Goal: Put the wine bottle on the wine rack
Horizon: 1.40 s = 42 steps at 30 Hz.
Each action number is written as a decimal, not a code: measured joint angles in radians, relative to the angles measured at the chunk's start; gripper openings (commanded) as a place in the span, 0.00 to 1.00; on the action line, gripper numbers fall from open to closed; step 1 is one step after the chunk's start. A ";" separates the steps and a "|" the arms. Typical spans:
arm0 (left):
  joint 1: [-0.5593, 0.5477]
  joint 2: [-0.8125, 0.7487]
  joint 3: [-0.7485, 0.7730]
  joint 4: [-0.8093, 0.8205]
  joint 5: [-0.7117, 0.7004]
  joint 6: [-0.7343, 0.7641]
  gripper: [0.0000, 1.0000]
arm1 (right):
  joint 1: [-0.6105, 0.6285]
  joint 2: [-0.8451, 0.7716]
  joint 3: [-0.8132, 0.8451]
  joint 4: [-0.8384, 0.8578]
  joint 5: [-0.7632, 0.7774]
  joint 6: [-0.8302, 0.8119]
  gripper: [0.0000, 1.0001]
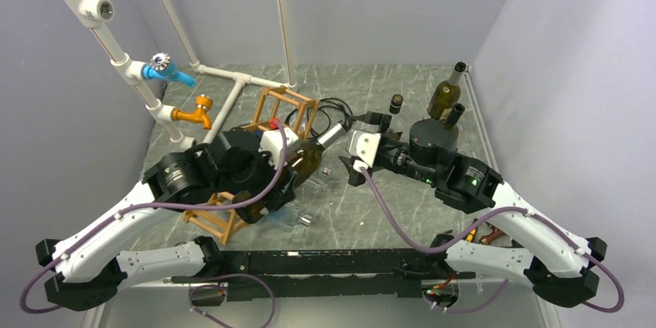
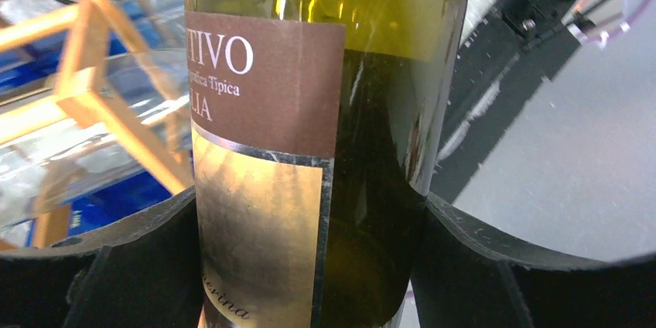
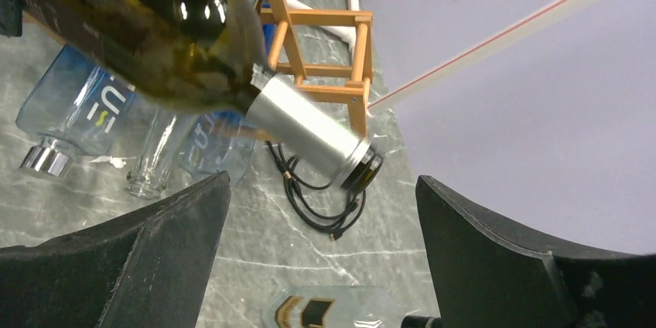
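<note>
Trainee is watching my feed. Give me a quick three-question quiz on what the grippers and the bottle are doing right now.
1. True or false: the left gripper is shut on the wine bottle.
2. Pick one. The right gripper is: A) open, holding nothing; B) shut on the bottle's neck; C) out of view.
3. Short answer: what colour is the foil on the bottle's neck?

Key: 1 true; 2 A; 3 silver.
</note>
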<state>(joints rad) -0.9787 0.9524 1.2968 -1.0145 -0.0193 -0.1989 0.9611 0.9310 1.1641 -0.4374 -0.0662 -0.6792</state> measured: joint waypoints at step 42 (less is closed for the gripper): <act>-0.010 0.150 0.018 -0.106 0.369 0.085 0.35 | 0.236 0.026 -0.156 -0.144 0.084 -0.454 0.00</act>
<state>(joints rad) -0.9890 1.1023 1.3151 -1.1202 0.3496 -0.1139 1.1969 0.9573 1.0080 -0.5812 0.0181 -1.1328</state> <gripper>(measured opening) 0.809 0.350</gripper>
